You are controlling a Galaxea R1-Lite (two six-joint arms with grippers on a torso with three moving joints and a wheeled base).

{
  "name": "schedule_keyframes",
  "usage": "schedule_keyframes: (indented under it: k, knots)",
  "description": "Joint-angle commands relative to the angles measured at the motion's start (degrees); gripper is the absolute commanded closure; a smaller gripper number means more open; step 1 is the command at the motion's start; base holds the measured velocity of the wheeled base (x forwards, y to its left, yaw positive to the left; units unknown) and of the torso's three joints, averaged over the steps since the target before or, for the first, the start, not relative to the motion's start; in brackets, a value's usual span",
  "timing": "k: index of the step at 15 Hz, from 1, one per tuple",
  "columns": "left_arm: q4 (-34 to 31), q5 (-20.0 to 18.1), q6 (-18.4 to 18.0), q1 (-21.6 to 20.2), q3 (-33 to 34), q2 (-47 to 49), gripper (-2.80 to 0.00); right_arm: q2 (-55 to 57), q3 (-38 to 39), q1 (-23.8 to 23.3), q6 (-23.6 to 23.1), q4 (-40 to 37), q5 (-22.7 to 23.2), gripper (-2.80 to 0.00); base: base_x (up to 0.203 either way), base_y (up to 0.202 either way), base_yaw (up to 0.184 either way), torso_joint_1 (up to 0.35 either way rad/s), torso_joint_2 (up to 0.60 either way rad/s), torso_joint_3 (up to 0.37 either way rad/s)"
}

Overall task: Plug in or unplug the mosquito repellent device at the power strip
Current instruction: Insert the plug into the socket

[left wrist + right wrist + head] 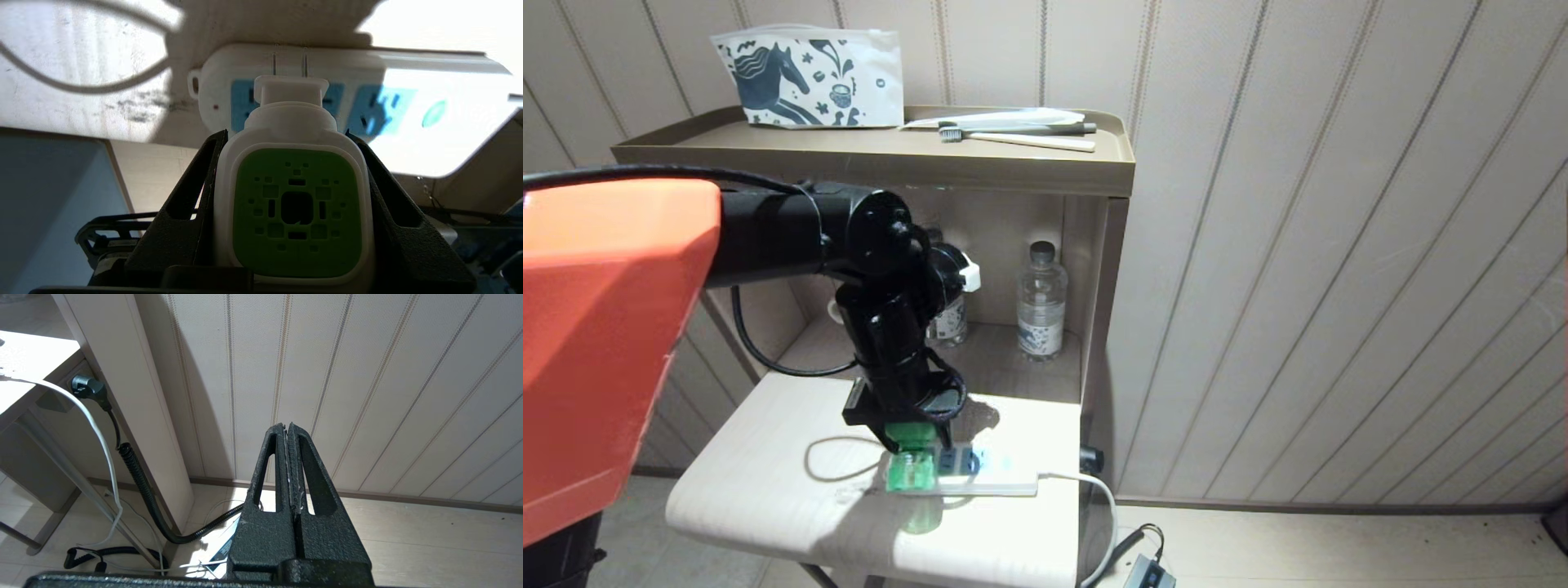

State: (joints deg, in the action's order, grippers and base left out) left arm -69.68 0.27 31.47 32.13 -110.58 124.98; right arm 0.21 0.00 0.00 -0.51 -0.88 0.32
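— Where's the mosquito repellent device (296, 204) now?

— Clamped between the fingers of the left hand (907, 437), low over the table (768, 482), with its two prongs showing bare and pointing at the power strip (367, 102).

— Lined up?

— Near enough, I'd say: the prongs aim at the end socket, the strip's long axis running crosswise to them.

— And the right hand (288, 433)?

— Fingers pressed together, empty, parked off by the wall, well apart.

device's bottle (923, 513) washed out, strip's cable (1104, 523) cut off

Pale table (768, 482); power strip (988, 478) atop
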Motion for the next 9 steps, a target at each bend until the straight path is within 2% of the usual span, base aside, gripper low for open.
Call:
schedule_keyframes:
  k: [1,4,7,9]
  knots:
    - [-0.62,0.01,0.30,0.86,0.46,-5.33,0.00,-0.03,0.00,0.00,-0.02,0.00,0.03,0.00,0.000,0.000,0.000,0.000,0.00,0.000]
    - [-0.52,0.21,1.28,2.61,2.97,-9.96,0.00,-0.03,0.00,0.00,-0.02,0.00,0.03,0.00,0.000,0.000,0.000,0.000,0.00,0.000]
    - [1.74,2.58,1.64,3.70,6.64,-12.23,0.00,-0.03,0.00,0.00,-0.02,0.00,0.03,0.00,0.000,0.000,0.000,0.000,0.00,0.000]
    - [10.79,7.08,1.62,4.08,15.59,-14.09,0.00,-0.03,0.00,0.00,-0.02,0.00,0.03,0.00,0.000,0.000,0.000,0.000,0.00,0.000]
